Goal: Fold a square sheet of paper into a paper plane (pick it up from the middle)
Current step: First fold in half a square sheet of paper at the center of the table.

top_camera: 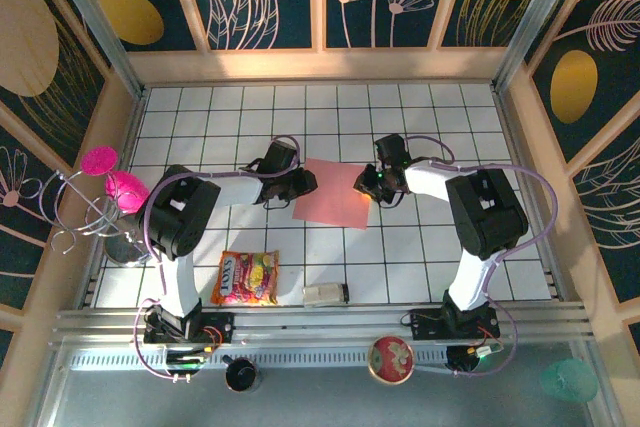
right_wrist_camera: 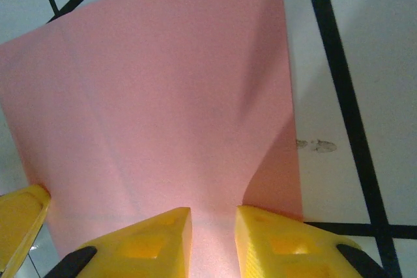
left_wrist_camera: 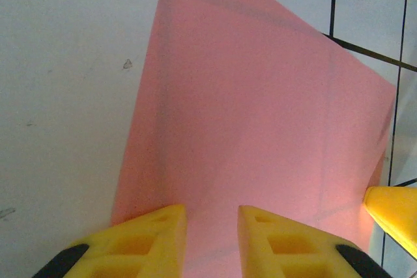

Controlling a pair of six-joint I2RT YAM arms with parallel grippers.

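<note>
Beyond the near snack packet (top_camera: pixel 245 278), the square sheet of paper (top_camera: pixel 333 192) lies mid-table — left gripper (left_wrist_camera: pixel 212 219) at its left edge, right gripper (right_wrist_camera: pixel 213 219) at its right, fingers (left_wrist_camera: pixel 146 239) narrowly apart over flat paper — clamped or not, can't tell.

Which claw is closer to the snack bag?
Left. The left gripper is at the pink paper on the side nearer the snack bag; the right gripper is across the paper.
</note>
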